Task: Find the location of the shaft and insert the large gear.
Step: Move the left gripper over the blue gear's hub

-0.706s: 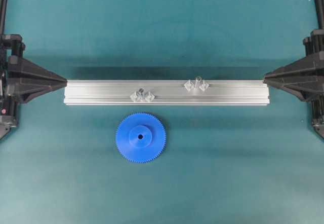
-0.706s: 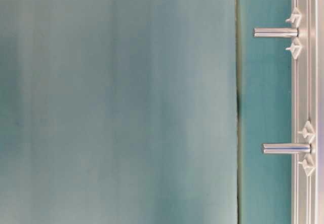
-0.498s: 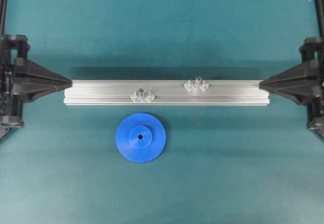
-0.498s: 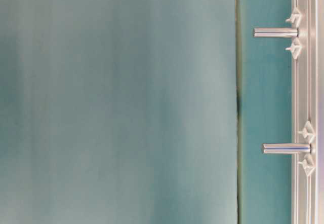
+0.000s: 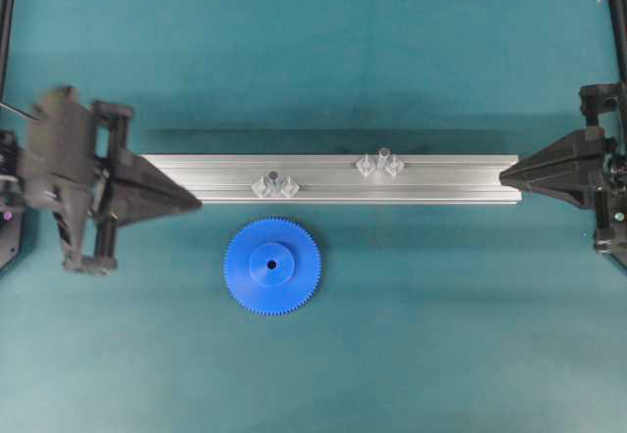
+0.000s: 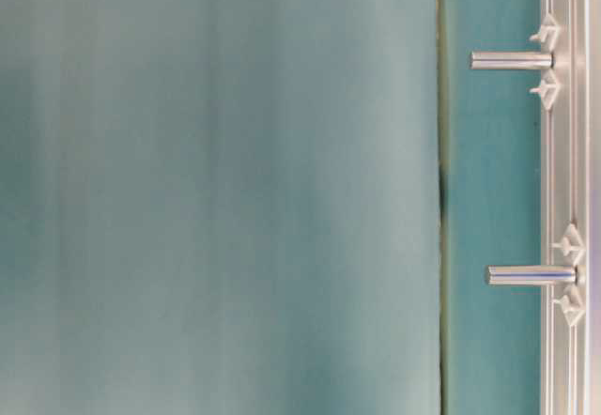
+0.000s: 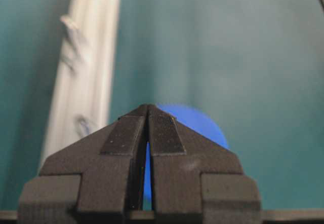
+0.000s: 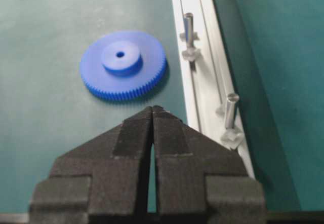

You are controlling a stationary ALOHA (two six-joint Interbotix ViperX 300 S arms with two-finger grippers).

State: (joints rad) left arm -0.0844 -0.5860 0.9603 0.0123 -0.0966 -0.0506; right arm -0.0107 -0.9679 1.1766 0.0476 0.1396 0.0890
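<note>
The bright blue toothed plastic disc gear [image 5: 272,265] lies flat on the teal table [image 5: 441,355], just on the near side of the long silver aluminium rail [image 5: 431,180] and apart from it. Its raised round hub and small centre hole face up. Two short grey metal pins rise from the rail, each between a pair of clear diamond-shaped plastic mounts: the left pin [image 5: 274,175], which stands nearest the gear, and the right pin [image 5: 383,155], farther along. Which one is the intended shaft cannot be told.

The left tool [image 5: 191,196], blurred in the overhead view, has its black jaws pressed together on nothing, its tip over the rail's left end. The right tool [image 5: 506,171] is likewise closed and empty at the rail's right end.

The gear looks light, rigid and fairly slick. Lying flat, its thin rim offers little to pinch from above. The hub seems the better hold, though gripping it may hide the hole. A rim grasp across the teeth would probably keep the bore visible for lining up with the pin, but needs the jaws opened wide.
</note>
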